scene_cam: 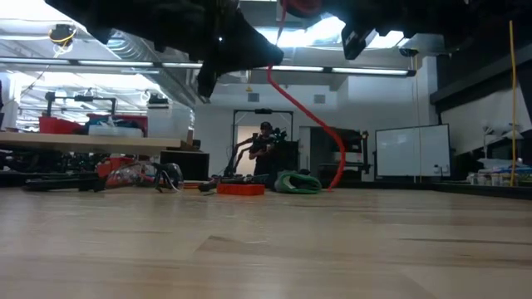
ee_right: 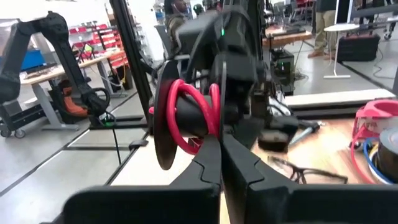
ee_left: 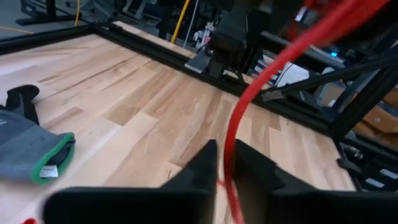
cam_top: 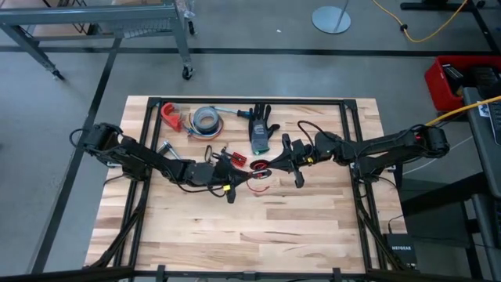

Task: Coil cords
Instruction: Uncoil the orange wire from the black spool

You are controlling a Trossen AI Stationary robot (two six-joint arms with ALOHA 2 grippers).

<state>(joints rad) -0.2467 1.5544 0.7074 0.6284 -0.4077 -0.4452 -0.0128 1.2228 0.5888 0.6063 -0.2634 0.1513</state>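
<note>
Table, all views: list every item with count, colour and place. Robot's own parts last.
cords: one bundle, red and black, mid-table, held off the wood between the two arms
glove: one, grey and black with a green cuff, far side, centre
tape roll: one, grey, far side, left of the glove
red plastic piece: one, red, left of the tape roll
glasses: one pair, clear, on the wood near the tape roll
yellow cable: one, yellow, on the floor beyond the table's far right corner
left tool: one, dark, mid-table, closed on the red cord
right tool: one, dark, mid-table, shut, facing the red loop
</note>
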